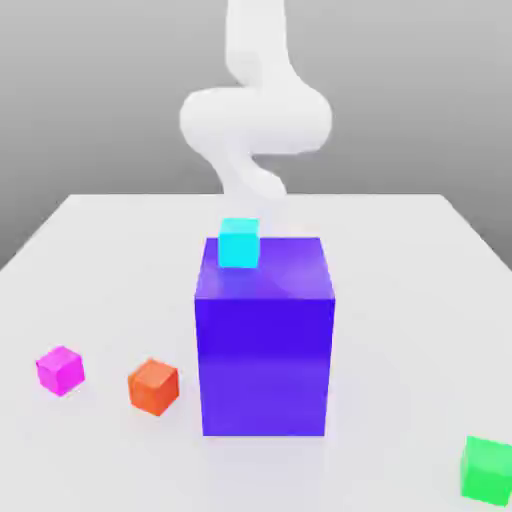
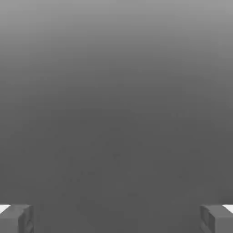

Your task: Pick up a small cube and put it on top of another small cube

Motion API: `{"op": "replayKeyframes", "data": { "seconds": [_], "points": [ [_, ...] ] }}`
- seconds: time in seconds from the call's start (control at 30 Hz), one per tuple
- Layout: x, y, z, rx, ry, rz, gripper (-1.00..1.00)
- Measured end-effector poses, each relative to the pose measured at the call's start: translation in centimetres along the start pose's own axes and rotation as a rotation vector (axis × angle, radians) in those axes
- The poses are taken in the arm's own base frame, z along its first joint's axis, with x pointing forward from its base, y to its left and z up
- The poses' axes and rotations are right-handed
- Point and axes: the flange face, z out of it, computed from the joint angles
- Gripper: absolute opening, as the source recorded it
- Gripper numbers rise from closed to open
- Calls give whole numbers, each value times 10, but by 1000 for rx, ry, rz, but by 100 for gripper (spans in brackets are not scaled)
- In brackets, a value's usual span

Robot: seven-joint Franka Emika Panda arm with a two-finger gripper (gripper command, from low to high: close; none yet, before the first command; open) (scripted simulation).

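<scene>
The small cube (image 1: 60, 370), magenta-pink, sits on the white table toward the exterior view's left, near the front. An orange-red cube (image 1: 153, 386) rests just to its right. My white arm (image 1: 255, 120) rises behind the big blue-violet block (image 1: 264, 335), well away from the small cube. In the hand view my gripper (image 2: 116, 219) is open. Its two grey fingertips (image 2: 16, 218) stand far apart with nothing between them, facing plain grey background.
A cyan cube (image 1: 239, 242) sits on the back left of the big block's top. A green cube (image 1: 487, 468) lies at the front of the exterior view's right. The table (image 1: 400, 300) runs white around the block.
</scene>
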Motion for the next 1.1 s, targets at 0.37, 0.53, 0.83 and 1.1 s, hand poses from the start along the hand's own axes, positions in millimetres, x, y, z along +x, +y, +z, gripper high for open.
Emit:
{"op": "replayKeyframes", "data": {
  "seconds": [0.37,0.53,0.83,1.1],
  "points": [
    [29,204,209,-319,-168,228,0],
    [2,319,262,-460,-243,343,0],
    [-77,474,307,-642,-338,494,0],
    [-97,494,335,-644,-343,498,-100]
  ]
}}
